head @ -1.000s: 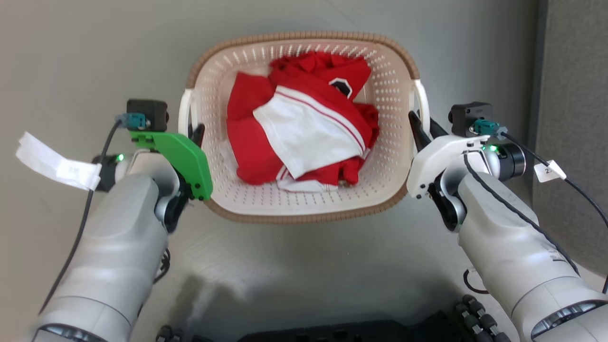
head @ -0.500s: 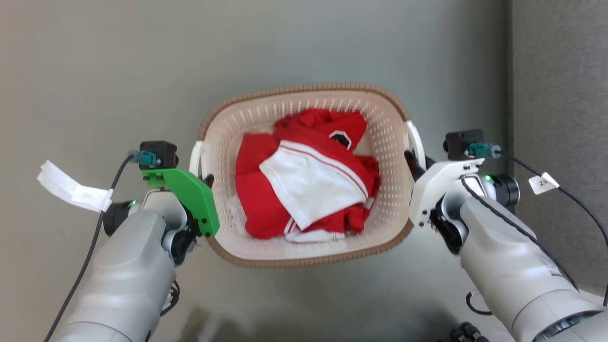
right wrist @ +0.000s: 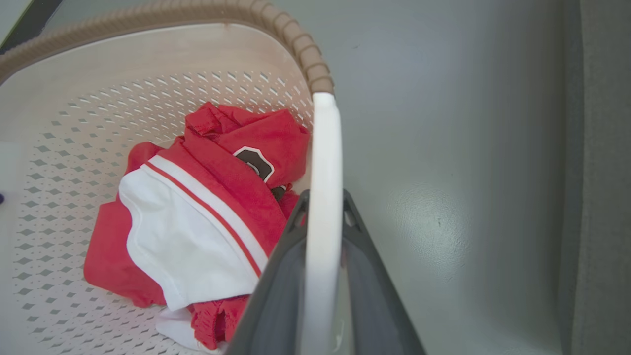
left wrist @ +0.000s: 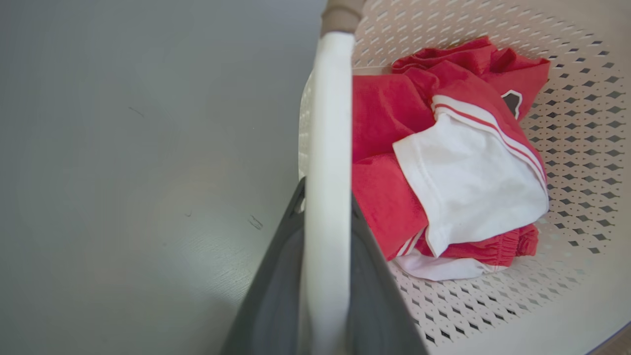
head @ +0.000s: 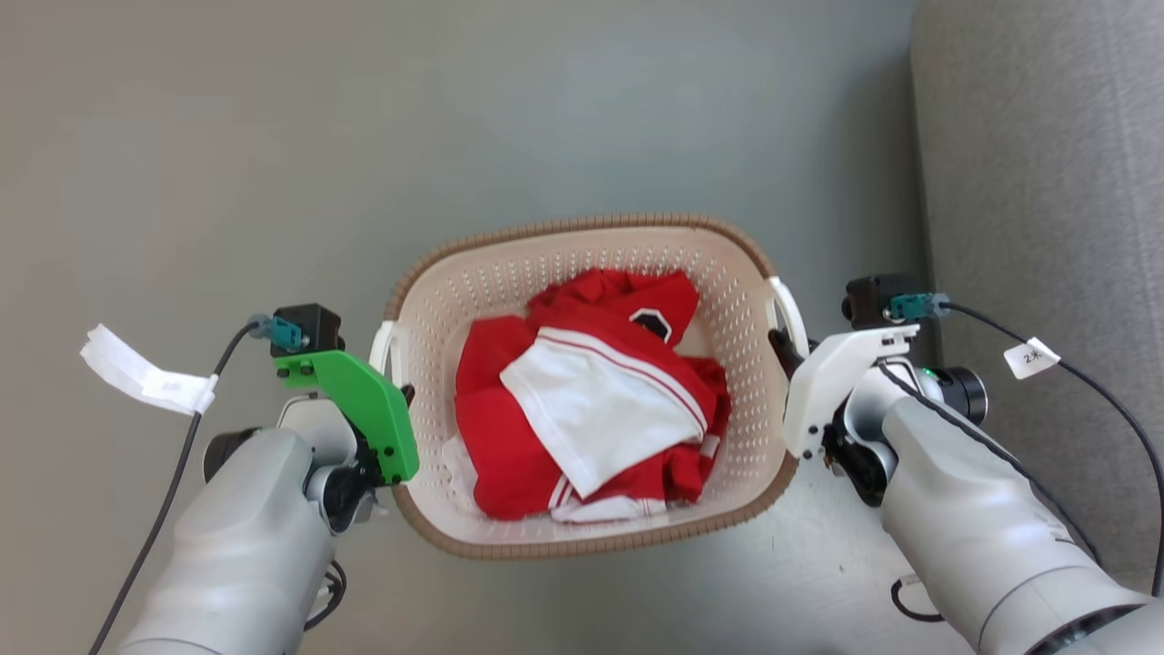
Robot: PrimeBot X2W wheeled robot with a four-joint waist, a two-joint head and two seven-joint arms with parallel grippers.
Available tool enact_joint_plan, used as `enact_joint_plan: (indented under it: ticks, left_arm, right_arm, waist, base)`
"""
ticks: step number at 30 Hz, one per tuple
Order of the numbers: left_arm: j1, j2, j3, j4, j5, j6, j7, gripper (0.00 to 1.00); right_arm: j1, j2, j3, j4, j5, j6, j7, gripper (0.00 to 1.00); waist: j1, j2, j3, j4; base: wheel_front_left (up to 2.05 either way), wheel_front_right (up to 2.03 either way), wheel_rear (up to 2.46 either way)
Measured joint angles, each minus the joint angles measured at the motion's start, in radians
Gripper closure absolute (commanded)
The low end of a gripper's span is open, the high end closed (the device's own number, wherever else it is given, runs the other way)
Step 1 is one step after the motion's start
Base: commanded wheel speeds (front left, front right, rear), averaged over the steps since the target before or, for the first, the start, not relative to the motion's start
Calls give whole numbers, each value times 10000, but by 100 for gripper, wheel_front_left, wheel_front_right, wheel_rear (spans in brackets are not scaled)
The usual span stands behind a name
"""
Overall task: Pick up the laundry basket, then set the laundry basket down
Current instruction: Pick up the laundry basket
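The laundry basket is cream with perforated walls and a brown woven-look rim, and it sits between my two arms in the head view. Red-and-white clothing lies crumpled inside it. My left gripper is shut on the basket's white left handle. In the left wrist view that handle runs up between the dark fingers. My right gripper is shut on the white right handle. The right wrist view has the same handle clamped between the fingers.
Plain grey floor surrounds the basket. A grey fabric-covered block stands along the right side, close to my right forearm. Cables with white paper tags hang off both wrists, one on the left and one on the right.
The whole head view has shifted: the basket and both arms now sit lower and smaller, and the dark robot base has left the bottom edge. Both grippers keep their hold on the handles.
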Motion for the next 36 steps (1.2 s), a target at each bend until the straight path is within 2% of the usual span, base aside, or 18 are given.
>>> enact_joint_plan:
  ticks: [8,26,36]
  left_arm:
    - [366,128,-184,-10,-508,0,619,100]
    - [1056,251,-351,-6,-1139,0,1233,100]
    - [1710,261,-479,35,-1413,0,1367,100]
  right_arm:
    - [374,38,265,167,197,148,460,100]
    - [670,146,577,493,675,240,1338,100]
    - [1350,190,696,593,1058,320,1749,100]
  waist:
    - [0,0,-986,-52]
    - [0,0,-3044,-269]
    - [0,0,-3970,-361]
  base:
    - [0,0,0]
    - [0,0,0]
    - [0,0,0]
